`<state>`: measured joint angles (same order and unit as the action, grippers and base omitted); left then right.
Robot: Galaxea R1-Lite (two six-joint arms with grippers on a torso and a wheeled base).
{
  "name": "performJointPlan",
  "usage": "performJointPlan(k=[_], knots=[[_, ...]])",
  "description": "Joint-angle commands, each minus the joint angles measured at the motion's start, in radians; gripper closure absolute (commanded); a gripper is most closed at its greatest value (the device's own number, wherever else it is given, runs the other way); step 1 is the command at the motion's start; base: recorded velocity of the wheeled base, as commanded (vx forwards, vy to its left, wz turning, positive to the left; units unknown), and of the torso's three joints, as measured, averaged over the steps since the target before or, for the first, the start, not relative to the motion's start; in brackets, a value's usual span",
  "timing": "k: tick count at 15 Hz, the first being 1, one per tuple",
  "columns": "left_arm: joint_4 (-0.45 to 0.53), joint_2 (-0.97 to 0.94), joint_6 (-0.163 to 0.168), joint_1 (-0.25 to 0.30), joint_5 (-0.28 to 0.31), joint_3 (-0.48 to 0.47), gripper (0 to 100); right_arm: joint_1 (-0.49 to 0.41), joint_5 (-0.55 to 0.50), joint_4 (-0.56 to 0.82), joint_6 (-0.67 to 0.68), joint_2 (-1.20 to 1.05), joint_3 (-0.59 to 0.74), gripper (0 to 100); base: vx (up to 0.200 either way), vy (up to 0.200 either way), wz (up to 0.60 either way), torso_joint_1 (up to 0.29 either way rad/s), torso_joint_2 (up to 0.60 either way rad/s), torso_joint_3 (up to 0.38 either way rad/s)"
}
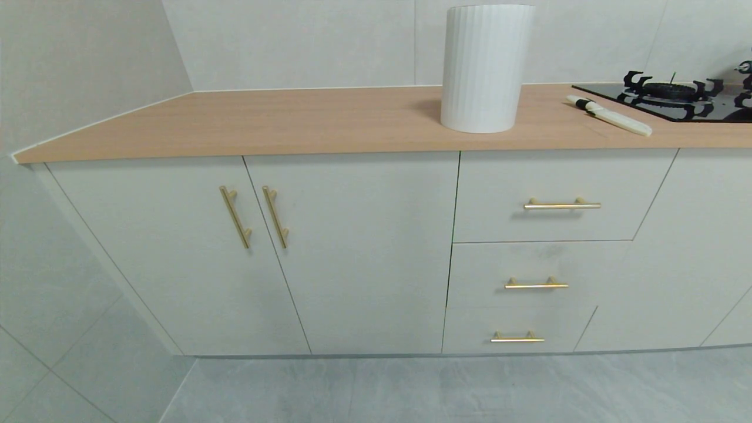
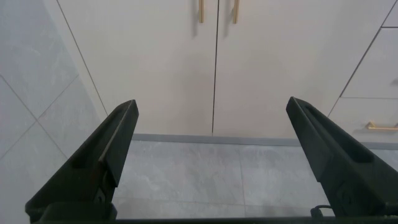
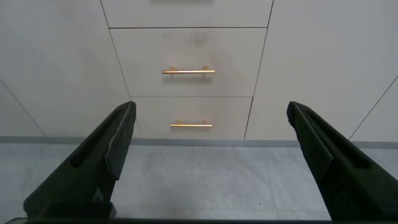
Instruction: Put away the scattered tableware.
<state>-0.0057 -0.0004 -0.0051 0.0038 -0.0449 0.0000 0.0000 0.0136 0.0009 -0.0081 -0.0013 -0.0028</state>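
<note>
Wooden countertop (image 1: 294, 123) held a white ribbed canister (image 1: 484, 67) and a pale knife (image 1: 611, 116) beside the hob (image 1: 675, 97); my left gripper (image 2: 211, 106) and right gripper (image 3: 211, 106) hung spread apart, empty.

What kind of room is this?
Most likely a kitchen: there's a gas hob on the wooden countertop, a knife lying beside it, and cupboards and drawers underneath.

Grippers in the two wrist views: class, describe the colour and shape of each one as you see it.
The left gripper has two long, flat fingers in matte black. Each finger widens from a slanted tip toward its base, with a stepped ridge along the edge. The right gripper looks alike, with the same dark, wedge-shaped fingers. Their surfaces look plain.
</note>
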Motion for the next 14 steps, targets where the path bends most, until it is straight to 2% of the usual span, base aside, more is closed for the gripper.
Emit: performJointPlan(k=[1, 6, 14], knots=[[0.000, 0.000, 0.002, 0.001, 0.000, 0.000, 0, 0.000, 0.000, 0.002, 0.000, 0.001, 0.000, 0, 0.000, 0.000, 0.00, 0.000, 0.00, 0.000], [0.000, 0.000, 0.001, 0.001, 0.000, 0.000, 0, 0.000, 0.000, 0.002, 0.000, 0.001, 0.000, 0, 0.000, 0.000, 0.00, 0.000, 0.00, 0.000], [0.000, 0.000, -0.001, 0.001, 0.005, 0.000, 0, 0.000, 0.000, 0.002, 0.000, 0.001, 0.000, 0, 0.200, 0.000, 0.00, 0.002, 0.00, 0.004]])
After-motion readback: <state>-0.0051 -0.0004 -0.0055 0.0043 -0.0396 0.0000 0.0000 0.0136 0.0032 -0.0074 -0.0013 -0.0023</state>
